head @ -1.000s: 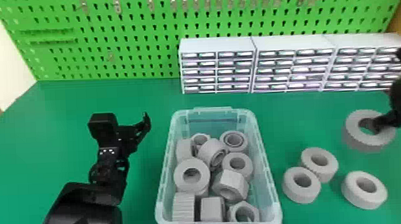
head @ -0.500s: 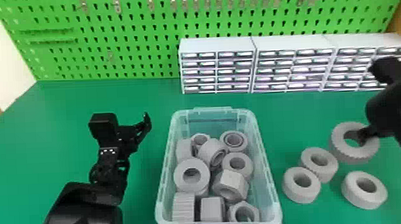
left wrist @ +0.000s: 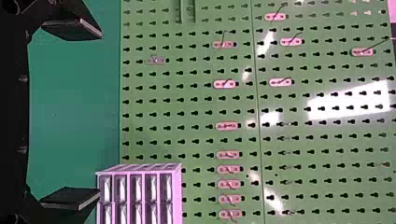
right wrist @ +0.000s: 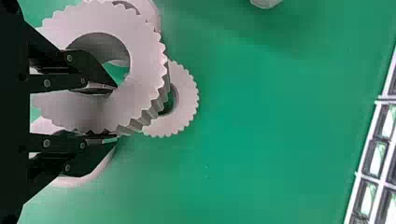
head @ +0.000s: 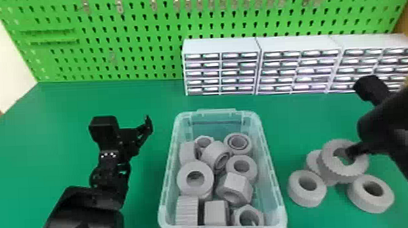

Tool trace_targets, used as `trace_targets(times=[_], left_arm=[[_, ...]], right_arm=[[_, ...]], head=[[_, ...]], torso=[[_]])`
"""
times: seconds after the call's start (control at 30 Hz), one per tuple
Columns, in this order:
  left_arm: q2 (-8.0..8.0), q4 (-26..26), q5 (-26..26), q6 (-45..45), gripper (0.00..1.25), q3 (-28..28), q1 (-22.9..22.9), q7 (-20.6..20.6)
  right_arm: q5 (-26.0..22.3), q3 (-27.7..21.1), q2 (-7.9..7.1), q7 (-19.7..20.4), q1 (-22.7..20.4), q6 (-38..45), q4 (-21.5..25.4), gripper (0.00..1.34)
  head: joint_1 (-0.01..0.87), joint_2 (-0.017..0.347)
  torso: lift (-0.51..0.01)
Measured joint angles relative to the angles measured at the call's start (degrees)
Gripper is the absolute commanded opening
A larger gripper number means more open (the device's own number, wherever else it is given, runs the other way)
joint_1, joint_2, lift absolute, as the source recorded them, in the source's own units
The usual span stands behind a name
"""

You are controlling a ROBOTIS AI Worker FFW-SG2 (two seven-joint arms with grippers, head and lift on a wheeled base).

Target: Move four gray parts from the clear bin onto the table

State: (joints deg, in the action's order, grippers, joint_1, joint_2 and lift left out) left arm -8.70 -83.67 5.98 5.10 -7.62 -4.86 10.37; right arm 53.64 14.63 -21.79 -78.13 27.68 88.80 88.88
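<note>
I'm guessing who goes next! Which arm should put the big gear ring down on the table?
Right, I think. The right claw grips the gear ring near the other gray parts; the left claw is empty, across the clear bin.

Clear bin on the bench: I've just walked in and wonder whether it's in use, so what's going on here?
The robot's right hand grips a toothed gray ring, one finger inside its hole, to the right of the clear bin. Three gray parts lie there on the green table; the ring partly hides one in the head view. More gray parts sit in the bin. The left hand is parked open left of the bin.
</note>
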Motion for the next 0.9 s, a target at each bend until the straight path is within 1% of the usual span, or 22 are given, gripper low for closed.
trace_targets(times=[0.17, 0.33, 0.9], left_arm=[[0.00, 0.00, -0.07, 0.00, 1.15, 0.10, 0.18, 0.00], [0.00, 0.00, -0.16, 0.00, 1.15, 0.85, 0.23, 0.00], [0.00, 0.00, -0.19, 0.00, 1.15, 2.07, 0.38, 0.27]], right_arm=[[-2.71, 1.47, -1.46, 0.00, -1.47, 0.99, 1.99, 0.31], [-5.17, 4.64, -2.66, 0.00, -1.89, 1.18, 3.37, 0.31], [-8.68, 10.80, -4.80, 0.00, -1.23, 1.20, 4.71, 0.31]], head=[[0.693, 0.072], [0.693, 0.072], [0.693, 0.072]], torso=[[-0.052], [-0.052], [-0.052]])
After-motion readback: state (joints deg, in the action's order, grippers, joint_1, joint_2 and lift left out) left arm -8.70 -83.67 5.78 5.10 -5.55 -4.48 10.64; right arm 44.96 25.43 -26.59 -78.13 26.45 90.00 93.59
